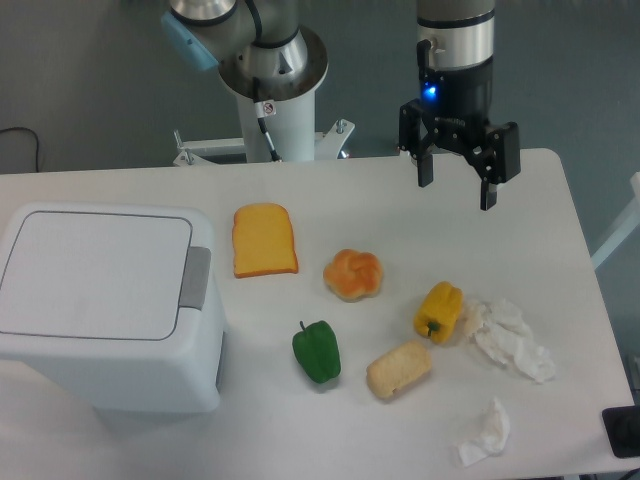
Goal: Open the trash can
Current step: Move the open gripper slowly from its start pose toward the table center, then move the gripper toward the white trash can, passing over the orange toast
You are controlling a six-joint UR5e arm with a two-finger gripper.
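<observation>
- White plastic trash can (pixel 105 305) sits at the desk's (pixel 400 210) left edge, lid flat and shut, grey push tab (pixel 195 278) on its right side untouched.
- I have the hand (pixel 455 190) hanging above the far right of the desk, fingers spread apart, holding nothing, well apart from the trash can.
- Between them lie a bread slice (pixel 264 240), a bun (pixel 353 274) and a green pepper (pixel 317 351).
- By my reckoning nothing is done yet: I must cross over to the tab and press it.
</observation>
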